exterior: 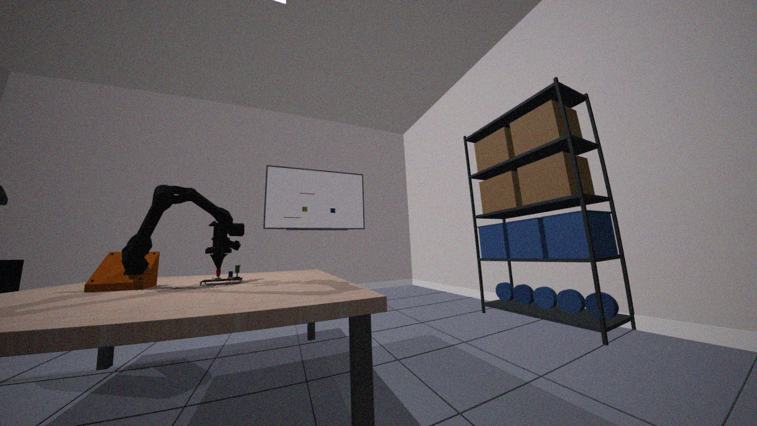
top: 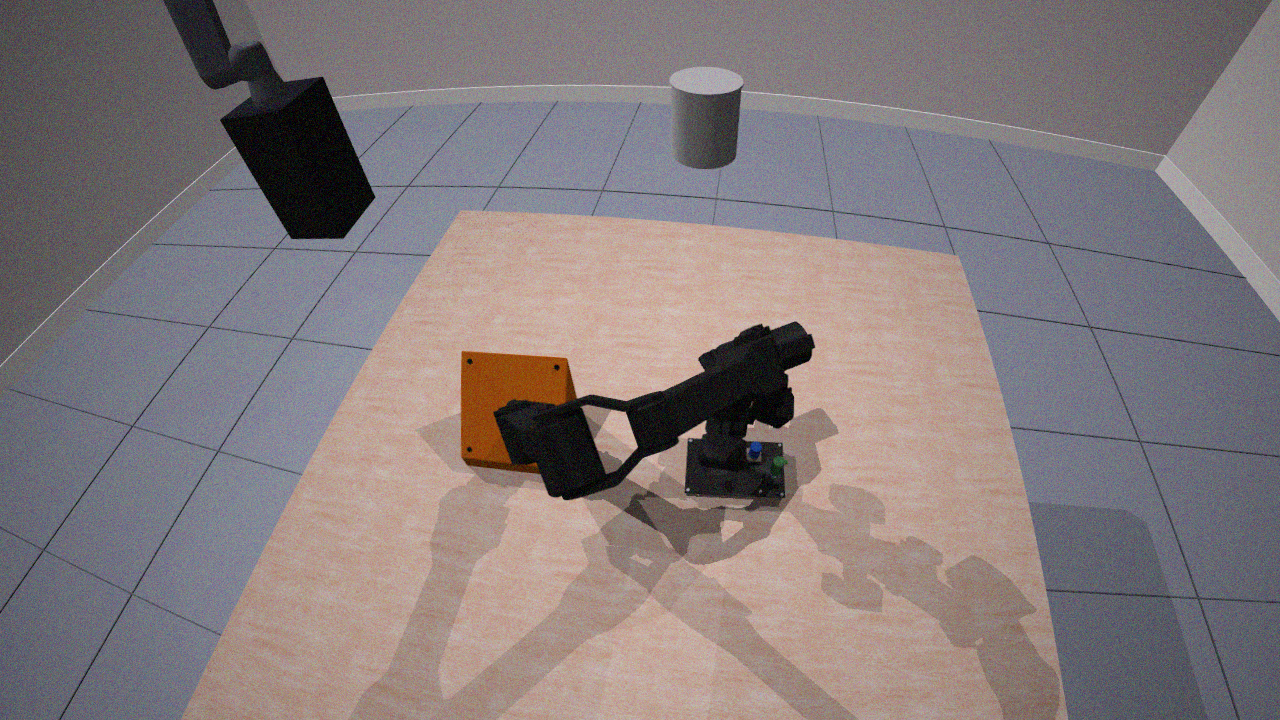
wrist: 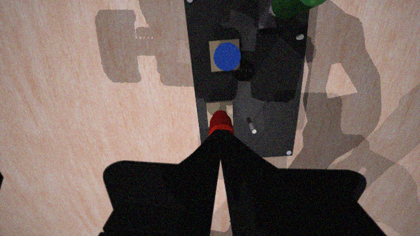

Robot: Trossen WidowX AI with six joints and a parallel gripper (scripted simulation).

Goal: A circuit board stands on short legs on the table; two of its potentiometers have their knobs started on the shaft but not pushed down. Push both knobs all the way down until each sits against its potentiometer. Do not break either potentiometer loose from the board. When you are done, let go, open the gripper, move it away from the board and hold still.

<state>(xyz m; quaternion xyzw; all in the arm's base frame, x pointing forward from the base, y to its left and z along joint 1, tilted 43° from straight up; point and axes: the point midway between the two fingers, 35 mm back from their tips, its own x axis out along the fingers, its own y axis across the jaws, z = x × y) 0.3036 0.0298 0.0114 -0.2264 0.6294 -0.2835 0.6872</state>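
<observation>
The circuit board (top: 702, 485) (exterior: 207, 284) (wrist: 275, 131) stands low on the table. My gripper (exterior: 217, 268) (wrist: 220, 135) is shut and empty, pointing down with its fingertips at the top of the red knob (exterior: 217, 273) (wrist: 220, 121). The fingertips partly hide that knob, and contact is hard to tell. A pale potentiometer body shows beneath it; no bare shaft is clear in the wrist view. The blue knob (top: 755, 447) (exterior: 230, 273) (wrist: 227, 56) sits over its pale potentiometer. The green knob (top: 778, 462) (exterior: 237, 268) (wrist: 289, 8) stands taller, cut by the wrist view's top edge.
A thin pin with a pale tip (wrist: 254, 131) stands on the board beside the red knob. The arm's orange base (top: 501, 385) (exterior: 148, 270) is on the table, left of the board. A shelving rack (exterior: 586, 212) stands beyond the table. Arm shadows cross the board.
</observation>
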